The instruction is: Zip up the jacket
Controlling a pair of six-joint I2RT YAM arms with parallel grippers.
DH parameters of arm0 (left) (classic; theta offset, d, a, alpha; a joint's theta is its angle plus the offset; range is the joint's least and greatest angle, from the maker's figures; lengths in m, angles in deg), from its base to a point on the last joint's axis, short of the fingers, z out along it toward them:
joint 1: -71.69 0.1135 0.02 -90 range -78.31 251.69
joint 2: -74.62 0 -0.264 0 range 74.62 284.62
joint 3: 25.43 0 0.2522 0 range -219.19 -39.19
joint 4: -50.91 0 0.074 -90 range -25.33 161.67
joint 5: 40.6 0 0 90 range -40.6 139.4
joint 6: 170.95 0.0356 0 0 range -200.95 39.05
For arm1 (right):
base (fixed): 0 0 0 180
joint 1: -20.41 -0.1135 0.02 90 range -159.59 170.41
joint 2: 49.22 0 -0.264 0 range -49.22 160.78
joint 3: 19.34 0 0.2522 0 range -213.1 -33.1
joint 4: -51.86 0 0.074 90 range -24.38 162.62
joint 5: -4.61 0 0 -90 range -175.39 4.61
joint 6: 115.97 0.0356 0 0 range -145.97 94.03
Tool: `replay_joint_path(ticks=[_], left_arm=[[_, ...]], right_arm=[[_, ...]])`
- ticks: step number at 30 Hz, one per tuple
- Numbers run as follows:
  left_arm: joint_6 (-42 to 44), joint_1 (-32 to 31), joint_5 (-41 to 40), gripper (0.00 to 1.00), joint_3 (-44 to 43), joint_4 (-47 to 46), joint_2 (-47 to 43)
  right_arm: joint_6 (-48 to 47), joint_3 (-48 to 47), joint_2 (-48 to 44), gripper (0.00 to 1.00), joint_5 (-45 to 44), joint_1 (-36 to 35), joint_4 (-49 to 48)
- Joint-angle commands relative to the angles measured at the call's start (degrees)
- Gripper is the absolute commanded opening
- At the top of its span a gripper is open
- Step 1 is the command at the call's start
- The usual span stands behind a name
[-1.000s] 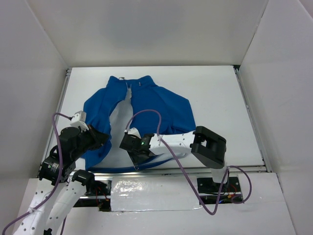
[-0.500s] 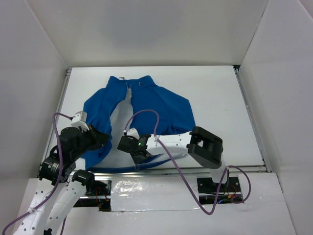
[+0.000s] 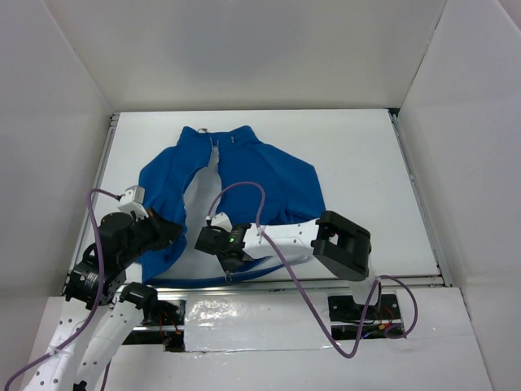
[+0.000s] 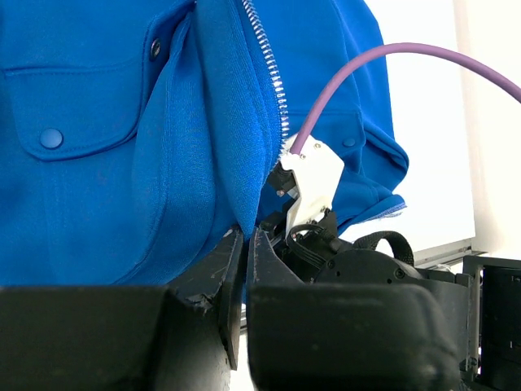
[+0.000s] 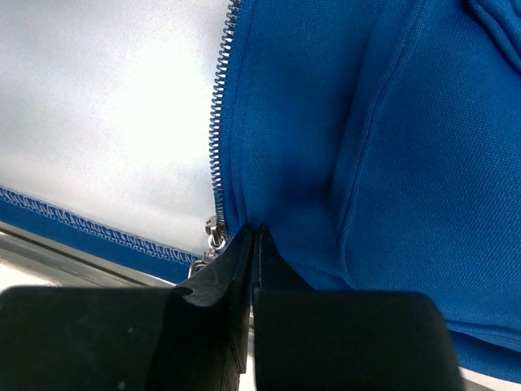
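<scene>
Right fingers (image 5: 224, 273) are pressing together on the blue front edge of the jacket (image 3: 269, 175), low centre of the right wrist view. They are gripping just beside the slider (image 5: 214, 232) at the foot of the zipper teeth (image 5: 217, 106), probably to steady that end for engagement.

Left fingers (image 4: 230, 269) are clamping a fold of fleece, low centre of the left wrist view, apparently anchoring the hem against pull.

The jacket is lying on the counter (image 3: 366, 163), centre-left of the top view, with the collar uppermost and the hem at the bottom. The fronts are gaping in a V, showing the pale lining (image 5: 106, 106). Judged: zipping is not yet starting.
</scene>
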Motion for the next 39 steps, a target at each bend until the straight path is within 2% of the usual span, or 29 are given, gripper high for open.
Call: replay_joint_path(ticks=[1,10,16,19,22,25,26,29,31,33,34,36,39], left_arm=[[1.37,0.1,1.09,0.0,-0.29,-2.86,-0.7],[1.55,0.1,1.18,0.0,-0.2,-2.77,-0.7],[1.9,0.1,2.4,0.0,0.41,-3.91,-0.52],[1.02,0.1,8.01,0.0,4.17,-9.68,-1.22],[-1.0,0.1,11.54,0.0,7.43,-15.14,-2.71],[-3.81,0.1,16.02,0.0,13.75,-24.11,-5.44],[-4.42,0.1,16.9,0.0,14.56,-27.43,-6.23],[-4.78,0.1,16.92,0.0,15.36,-28.61,-6.32],[-4.17,0.1,16.47,0.0,15.27,-28.17,-5.71],[-3.99,0.1,16.47,0.0,15.27,-28.0,-5.27],[-4.08,0.1,16.73,0.0,15.35,-28.08,-5.09],[-4.34,0.1,16.91,0.0,15.53,-28.34,-5.09],[-4.87,0.1,17.0,0.0,16.06,-28.87,-5.79]], right_arm=[[0.89,-0.71,-2.77,0.0,-1.53,-0.46,0.49],[2.82,4.2,-14.46,0.0,-1.96,2.96,-7.5],[9.05,10.7,-24.12,0.0,-3.46,4.63,-15.32],[12.39,13.09,-27.29,0.0,-2.66,5.6,-20.68],[14.07,13.7,-28.61,0.0,-3.11,5.6,-21.39],[8.38,18.44,-30.28,0.0,6.25,5.51,-35.05],[8.53,19.24,-30.46,0.0,6.39,5.51,-35.89],[5.48,22.05,-30.73,0.0,6.38,5.43,-41.06],[1.0,23.8,-31.43,0.0,13.29,5.43,-45.37],[-0.78,23.91,-31.08,0.0,12.99,5.51,-44.35],[-0.26,22.94,-30.3,0.0,8.54,5.43,-42.16],[0.8,21.44,-29.85,0.0,5.35,5.51,-39.51],[1.68,23.63,-31.16,0.0,5.94,5.43,-43.35]])
